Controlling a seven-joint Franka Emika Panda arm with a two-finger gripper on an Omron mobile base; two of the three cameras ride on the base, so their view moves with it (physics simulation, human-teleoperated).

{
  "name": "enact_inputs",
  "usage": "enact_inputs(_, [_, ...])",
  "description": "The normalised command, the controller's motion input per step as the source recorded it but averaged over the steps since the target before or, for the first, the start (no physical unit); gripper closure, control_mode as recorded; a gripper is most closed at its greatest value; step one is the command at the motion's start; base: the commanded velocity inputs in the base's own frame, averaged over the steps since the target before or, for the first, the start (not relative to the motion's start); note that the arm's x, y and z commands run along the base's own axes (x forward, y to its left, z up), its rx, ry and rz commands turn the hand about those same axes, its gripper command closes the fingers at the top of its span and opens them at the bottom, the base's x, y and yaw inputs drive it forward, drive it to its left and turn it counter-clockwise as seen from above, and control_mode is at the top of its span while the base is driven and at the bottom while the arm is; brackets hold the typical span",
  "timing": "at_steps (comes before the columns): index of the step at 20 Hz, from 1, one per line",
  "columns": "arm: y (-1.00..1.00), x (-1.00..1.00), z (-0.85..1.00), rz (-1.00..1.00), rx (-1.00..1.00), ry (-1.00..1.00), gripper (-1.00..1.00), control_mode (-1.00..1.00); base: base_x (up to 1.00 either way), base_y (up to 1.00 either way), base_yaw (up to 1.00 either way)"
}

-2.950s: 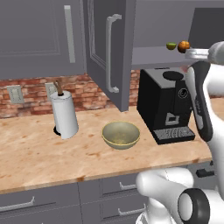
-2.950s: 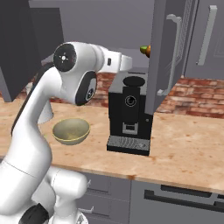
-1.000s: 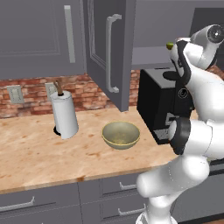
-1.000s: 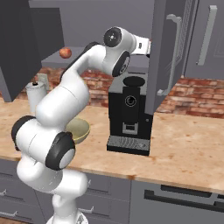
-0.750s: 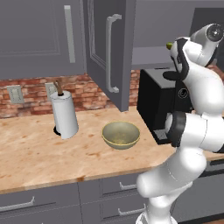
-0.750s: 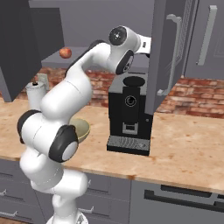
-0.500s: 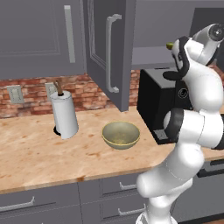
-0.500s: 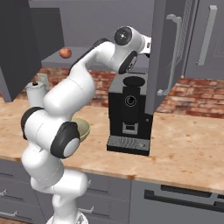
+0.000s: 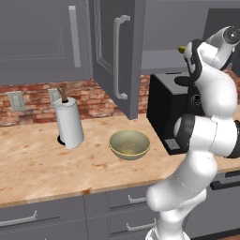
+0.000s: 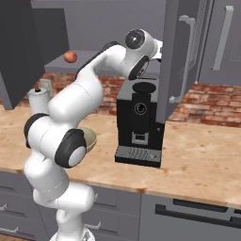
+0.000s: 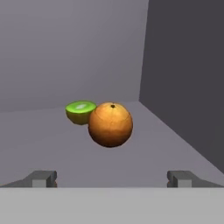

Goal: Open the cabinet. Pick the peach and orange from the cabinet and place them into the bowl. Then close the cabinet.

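Facing the orange (image 11: 110, 124) and green fruit half (image 11: 80, 111) on the cabinet (image 11: 52, 131) shelf, pincer (image 11: 112, 178) spread wide, empty.

Even, flat rendered light, soft and slightly blurry edges throughout, dim grey cabinet (image 11: 65, 57) interior, faint shadow beneath the orange (image 11: 110, 124), gentle sheen on the countertop (image 9: 42, 164)

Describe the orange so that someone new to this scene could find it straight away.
Look inside the open cabinet above the black coffee machine, on its grey shelf near the inner right wall as the hand view shows it. The orange is the round, dull orange ball lying ahead of the open gripper. Its neighbour, a cut green fruit just behind it, is smaller and green.
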Motion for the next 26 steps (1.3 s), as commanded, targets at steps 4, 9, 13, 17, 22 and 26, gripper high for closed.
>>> enact_inputs(4, [0.0, 0.27, -0.07, 0.0, 0.0, 0.01, -1.0, -1.0, 0.0, 0.0, 0.0])
enact_inputs(9, [0.0, 0.39, 0.0, 0.0, 0.0, 0.02, -1.0, -1.0, 0.0, 0.0, 0.0])
enact_inputs(13, [-0.18, 0.4, 0.0, 0.0, 0.01, 0.09, -1.0, -1.0, 0.0, 0.0, 0.0])
enact_inputs(17, [-0.24, 0.35, 0.0, 0.0, 0.01, 0.06, -1.0, -1.0, 0.0, 0.0, 0.0])
enact_inputs(22, [-0.16, 0.4, -0.01, 0.0, 0.0, 0.04, -1.0, -1.0, 0.0, 0.0, 0.0])
enact_inputs(26, [-0.06, 0.39, -0.16, 0.0, 0.0, 0.0, -1.0, -1.0, 0.0, 0.0, 0.0])
